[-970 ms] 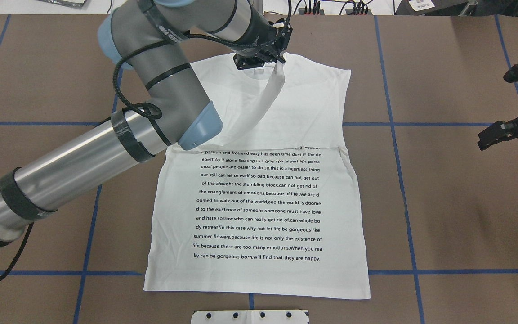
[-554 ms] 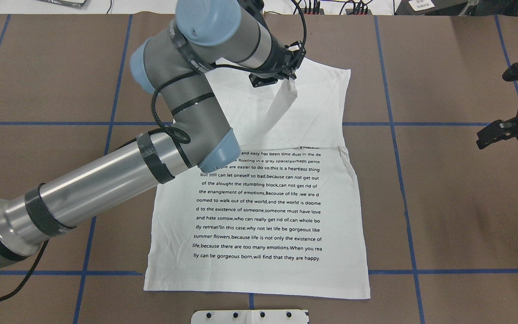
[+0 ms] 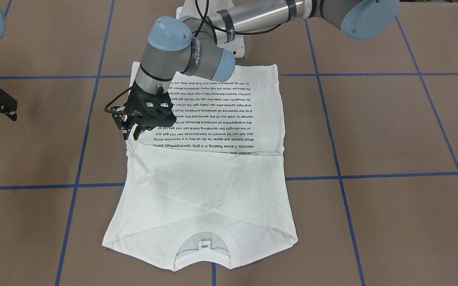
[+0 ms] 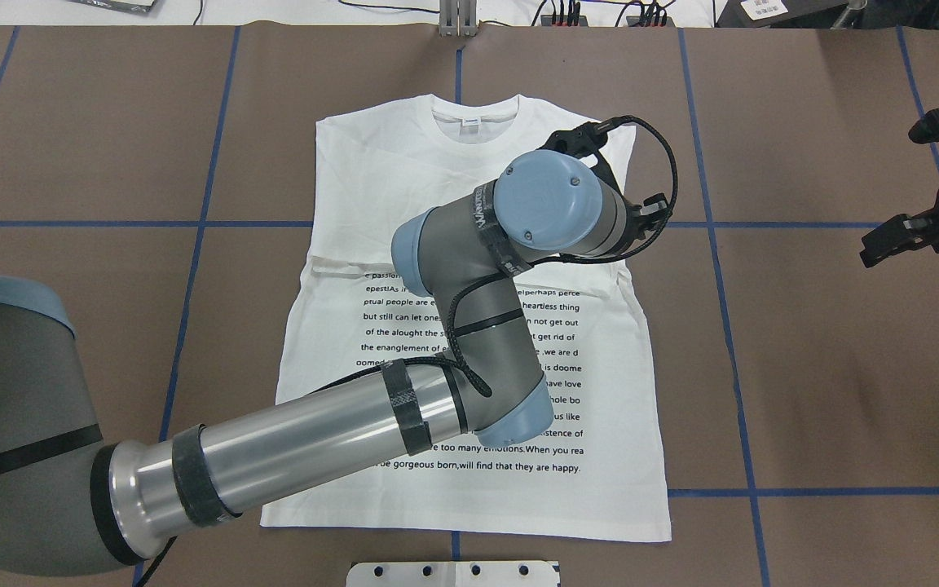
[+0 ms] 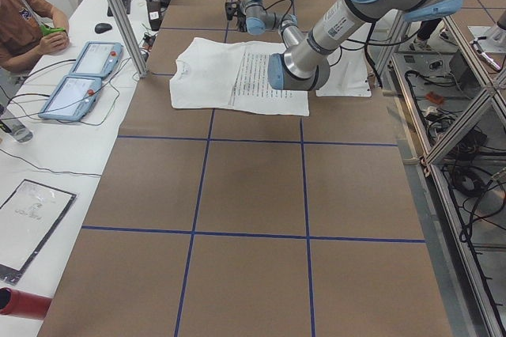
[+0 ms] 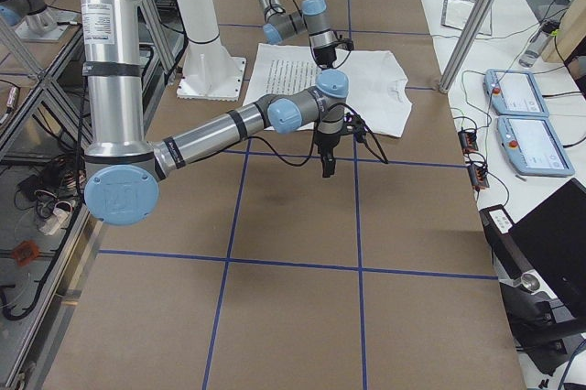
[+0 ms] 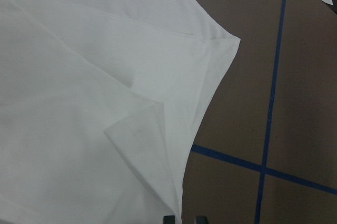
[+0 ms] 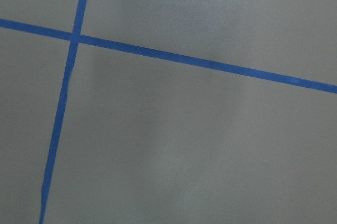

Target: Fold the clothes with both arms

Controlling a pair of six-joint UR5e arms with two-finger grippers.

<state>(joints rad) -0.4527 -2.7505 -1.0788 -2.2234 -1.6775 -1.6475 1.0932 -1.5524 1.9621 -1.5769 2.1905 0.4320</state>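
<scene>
While its 2 sleeves (image 3: 161,186) lie crossed over the chest, the T-shirt (image 4: 372,187) is flat, text up; left gripper (image 3: 131,134) and right gripper (image 3: 11,109) both released.

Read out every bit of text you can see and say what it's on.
"be gorgeous born,will find that they are happy." on the T-shirt, last line.
"heartless thing" on the T-shirt, higher up.
Neck label: too small to read.
Left arm lettering: too blurred to read.

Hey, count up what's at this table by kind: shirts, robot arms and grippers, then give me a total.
Shirt: 1
Robot arms: 2, left arm and right arm
Grippers: 2, left gripper and right gripper
Total: 5
</scene>
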